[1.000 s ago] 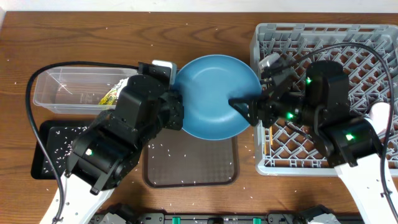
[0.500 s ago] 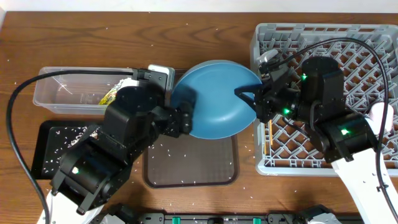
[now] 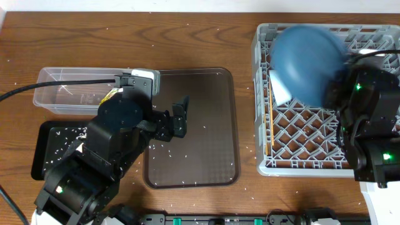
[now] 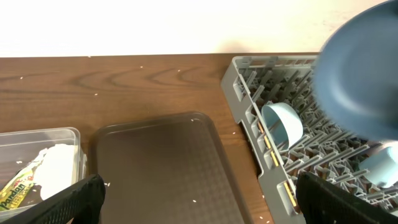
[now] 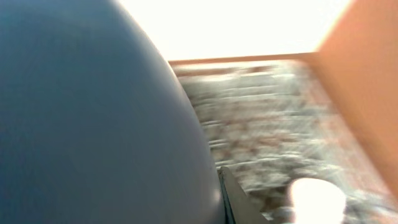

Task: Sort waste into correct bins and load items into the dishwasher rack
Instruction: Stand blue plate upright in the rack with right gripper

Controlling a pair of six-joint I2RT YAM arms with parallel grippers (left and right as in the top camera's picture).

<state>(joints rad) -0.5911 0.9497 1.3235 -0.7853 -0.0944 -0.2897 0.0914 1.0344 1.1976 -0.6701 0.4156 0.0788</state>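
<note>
The blue plate [image 3: 305, 57] hangs blurred over the far left part of the grey dishwasher rack [image 3: 312, 147], with my right gripper [image 5: 221, 194] shut on its rim. The plate [image 5: 93, 112] fills the left of the right wrist view. My left gripper [image 3: 182, 117] stands open and empty over the dark-brown serving tray [image 3: 206, 156]; its wide jaws frame that tray [image 4: 161, 162] in the left wrist view. A light-blue cup [image 4: 283, 121] lies in the rack. The clear tub [image 3: 62, 94] holds the yellow-green packet [image 3: 111, 95] and white tissue [image 4: 59, 165].
The black tray [image 3: 44, 156] with rice grains sits in front of the clear tub, partly under my left arm. Rice grains are scattered over the table and the serving tray. A pale round item [image 5: 317, 196] shows blurred in the rack.
My left gripper opened and let go of the plate. The right gripper shut on the plate's rim and carried it right, over the rack.
</note>
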